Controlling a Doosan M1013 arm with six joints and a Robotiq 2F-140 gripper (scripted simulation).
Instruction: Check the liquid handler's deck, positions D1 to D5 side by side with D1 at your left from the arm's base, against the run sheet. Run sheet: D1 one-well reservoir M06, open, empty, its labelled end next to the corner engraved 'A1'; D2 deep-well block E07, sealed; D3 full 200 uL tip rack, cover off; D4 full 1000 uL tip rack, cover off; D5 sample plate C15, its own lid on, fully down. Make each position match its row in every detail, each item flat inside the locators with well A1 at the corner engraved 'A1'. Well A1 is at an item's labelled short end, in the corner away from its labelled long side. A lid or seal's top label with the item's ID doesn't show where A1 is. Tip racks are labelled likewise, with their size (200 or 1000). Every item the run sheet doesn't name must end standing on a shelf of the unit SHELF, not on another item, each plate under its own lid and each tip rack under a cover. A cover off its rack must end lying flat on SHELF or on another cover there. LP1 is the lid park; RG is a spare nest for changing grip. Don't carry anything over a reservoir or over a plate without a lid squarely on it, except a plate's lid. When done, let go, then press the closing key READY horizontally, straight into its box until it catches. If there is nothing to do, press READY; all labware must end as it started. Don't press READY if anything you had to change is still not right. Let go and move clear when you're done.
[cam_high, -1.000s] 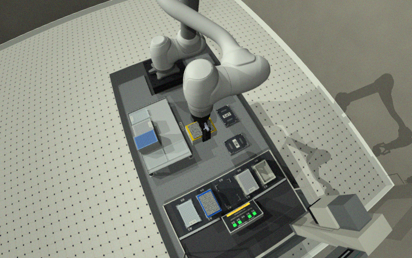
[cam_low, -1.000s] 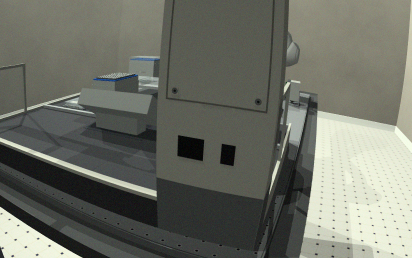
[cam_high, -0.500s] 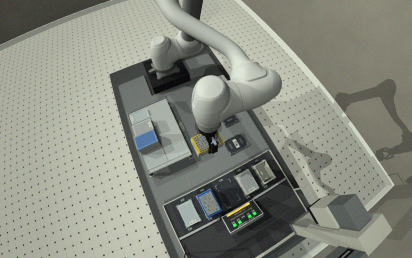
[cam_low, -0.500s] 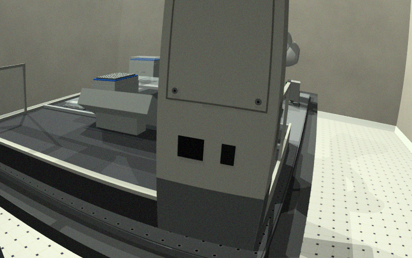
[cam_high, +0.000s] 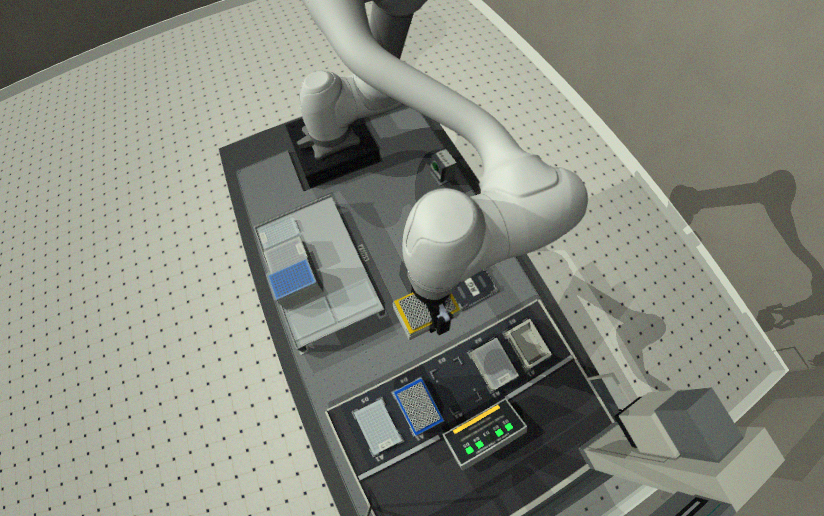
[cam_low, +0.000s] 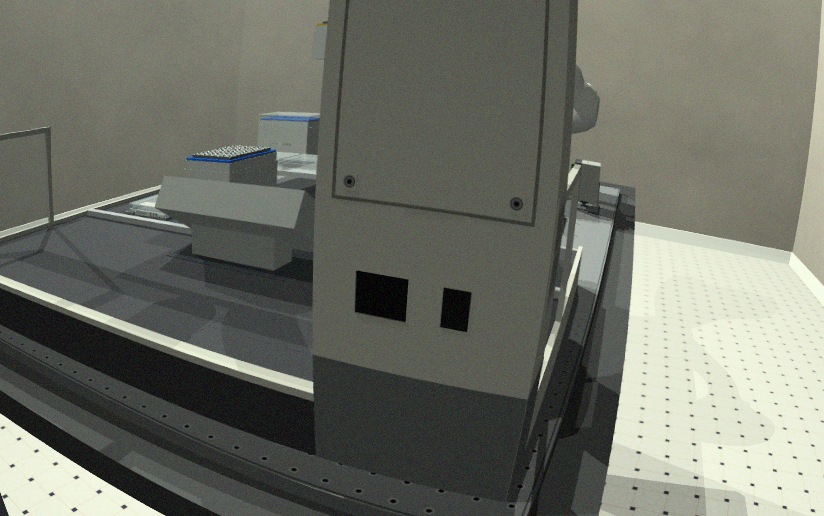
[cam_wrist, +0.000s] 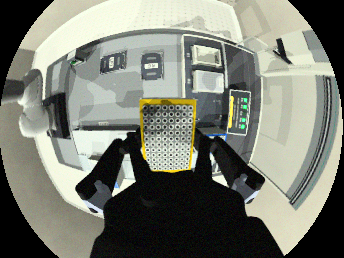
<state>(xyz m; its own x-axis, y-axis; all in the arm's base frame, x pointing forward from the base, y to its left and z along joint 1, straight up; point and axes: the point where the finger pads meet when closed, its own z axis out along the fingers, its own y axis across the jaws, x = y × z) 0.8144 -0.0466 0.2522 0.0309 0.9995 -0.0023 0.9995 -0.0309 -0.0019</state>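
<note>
My gripper (cam_high: 430, 308) (cam_wrist: 166, 130) is shut on a yellow-framed tip rack (cam_high: 413, 313) (cam_wrist: 168, 120), full and uncovered, held by its long sides above the table, between SHELF and the RG nest. Its size label is not readable. At D1 an open reservoir (cam_high: 529, 343) looks empty. At D2 stands a pale sealed block (cam_high: 491, 361). D3 (cam_high: 453, 388) is empty. At D4 stands an uncovered blue-framed tip rack (cam_high: 418, 405) (cam_low: 231, 153). At D5 a lidded plate (cam_high: 377, 424) has its label towards the A1 edge. IDs are not readable.
SHELF (cam_high: 346, 243) holds two pale plates (cam_high: 280, 229) (cam_high: 282, 256), a covered blue rack (cam_high: 291, 279) (cam_low: 285, 130) and flat clear covers (cam_high: 313, 319) (cam_high: 358, 299). Nest RG (cam_wrist: 151, 56) and lid park LP1 (cam_wrist: 113, 54) are unoccupied. The key box (cam_high: 445, 162) and status panel (cam_high: 485, 432) stand nearby.
</note>
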